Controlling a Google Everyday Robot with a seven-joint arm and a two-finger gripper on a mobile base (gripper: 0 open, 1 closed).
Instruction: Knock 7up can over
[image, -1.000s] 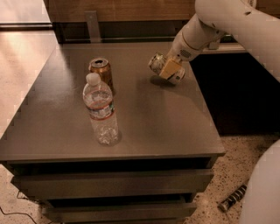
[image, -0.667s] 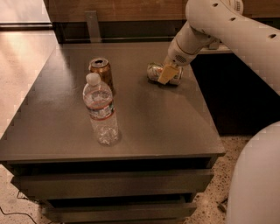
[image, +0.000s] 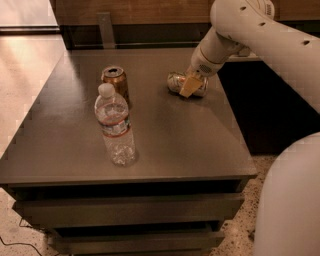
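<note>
The 7up can (image: 179, 83), pale silver with green marks, lies on its side on the dark table (image: 170, 140) at the back right, its silver top pointing left. My gripper (image: 190, 86) hangs from the white arm (image: 250, 35) and sits right against the can, its tan fingertips (image: 188, 87) in front of the can's right half. The can's right end shows just past the fingers.
A copper-orange can (image: 115, 82) stands upright at the back left of the table. A clear plastic water bottle (image: 115, 125) stands in front of it. A wall panel (image: 105, 22) runs behind the table. The robot's white body (image: 290, 200) fills the lower right.
The can has gone from tilted to lying flat on its side. The gripper came down and slightly left with it, and the arm swung lower.
</note>
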